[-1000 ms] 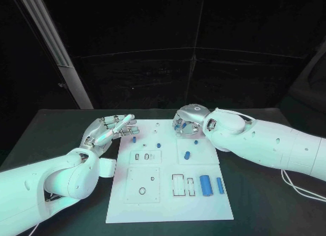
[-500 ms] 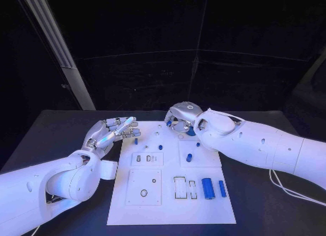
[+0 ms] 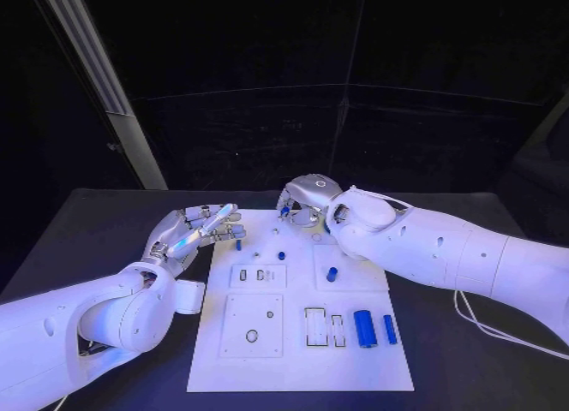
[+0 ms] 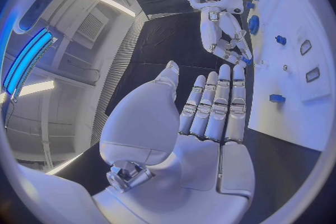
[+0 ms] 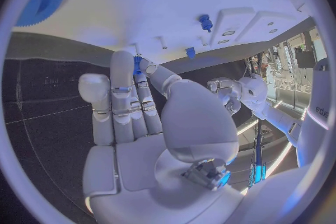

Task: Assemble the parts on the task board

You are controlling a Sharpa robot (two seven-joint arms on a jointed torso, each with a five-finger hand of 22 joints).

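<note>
The right hand pinches a small blue part between thumb and fingertips at the far edge of the white rectangular task board, its other fingers curled. The left hand hovers just off the board's far left corner, fingers straight and side by side, thumb apart, holding nothing (open palm in its wrist view). On the board: a short blue peg near the middle, and a thick blue cylinder beside a slimmer blue cylinder towards the near right edge. The board lies in the middle of the black table.
</note>
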